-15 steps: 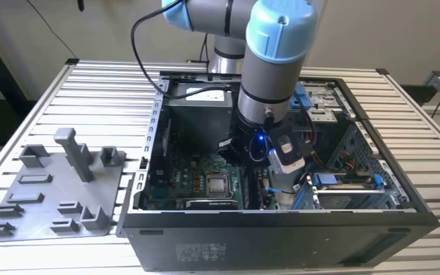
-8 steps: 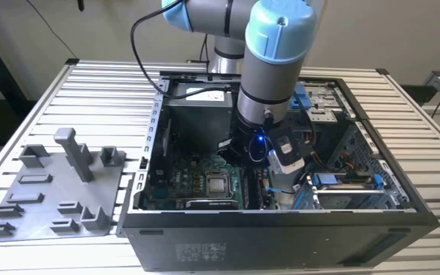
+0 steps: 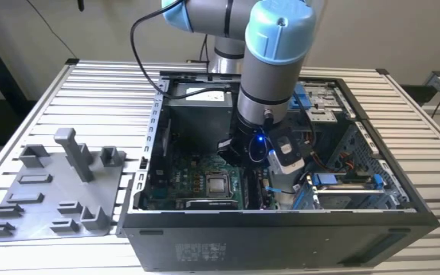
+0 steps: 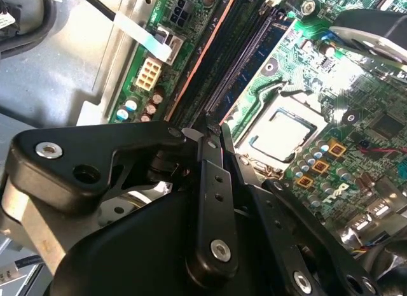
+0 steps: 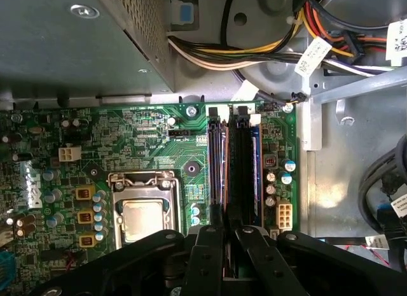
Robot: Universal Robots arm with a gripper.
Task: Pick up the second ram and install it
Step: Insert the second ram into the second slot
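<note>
**Seating the second ram in its slot**

My gripper (image 5: 226, 235) is down inside the computer case (image 3: 403, 200), over the motherboard (image 5: 152, 133) beside the CPU socket (image 5: 141, 210). My jaws are closed thin on the second ram (image 5: 219, 175), which stands edge-on in a memory slot just beside the socket. I judge installation is under way; it calls for straight, even downward pressure until it seats.

1 robot arm (image 3: 270, 74); 1 gripper (image 5: 227, 235). 1 open computer case (image 3: 281, 235). 1 motherboard (image 5: 127, 149) carrying 1 CPU (image 5: 141, 221), 1 white 4-pin connector (image 5: 69, 154) and 1 white 6-pin connector (image 5: 284, 214). 1 grey fixture plate (image 3: 52, 195). 1 slatted table (image 3: 105, 97). RAM slots: count unclear.
</note>
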